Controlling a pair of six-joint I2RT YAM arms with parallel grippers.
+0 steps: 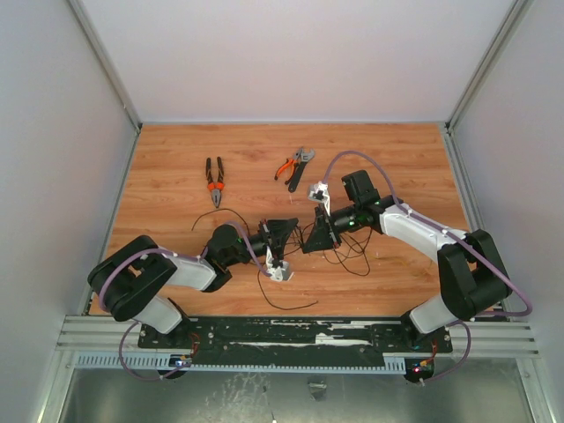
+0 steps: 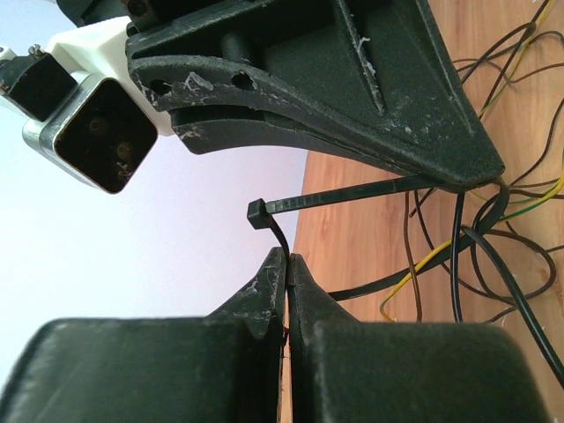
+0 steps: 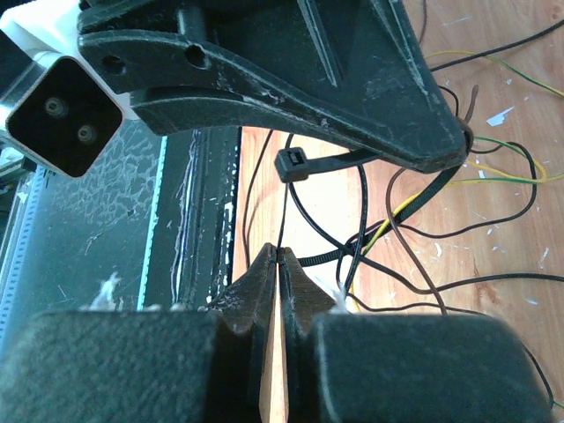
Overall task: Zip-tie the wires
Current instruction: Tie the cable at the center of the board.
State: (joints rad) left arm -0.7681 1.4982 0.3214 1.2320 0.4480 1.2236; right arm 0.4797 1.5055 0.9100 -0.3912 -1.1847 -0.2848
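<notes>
A wooden table [image 1: 176, 159] sits inside a plain white-walled bay, with both arms reaching in to meet near its centre. A pair of pliers [image 1: 214, 181] lies toward 10 o'clock and an orange-handled tool [image 1: 295, 166] toward 12 o'clock, both well apart from the work. The wires [image 2: 456, 264] sprawl in loose loops from the centre toward 4 o'clock, directly under the two fingertips. The zip tie [image 2: 335, 198] is lifted off the wood between the arms. In the left wrist view its square head hangs just at 12 o'clock of the left fingers [image 2: 256, 300]. From there the strap runs taut toward 3 o'clock, slips under the tip of the other arm, then curves back round several strands. The left fingers are pressed fully together on a thin black strip that rises to the head. It reads as the tie's tail seen edge-on, though I cannot rule out a wire. The right fingers [image 3: 251, 291] are likewise closed tight, and the strap appears pinched at their tip. The step in hand looks like closing the loop: the strap already wraps part of the bundle, but whether the tail has passed through the head cannot be told. If it has, the next move calls for drawing the tail away from the head while the other arm steadies the strap. If not, the tail tip must be lined up squarely with the slot first. Stray strands outside the loop could be left out.
</notes>
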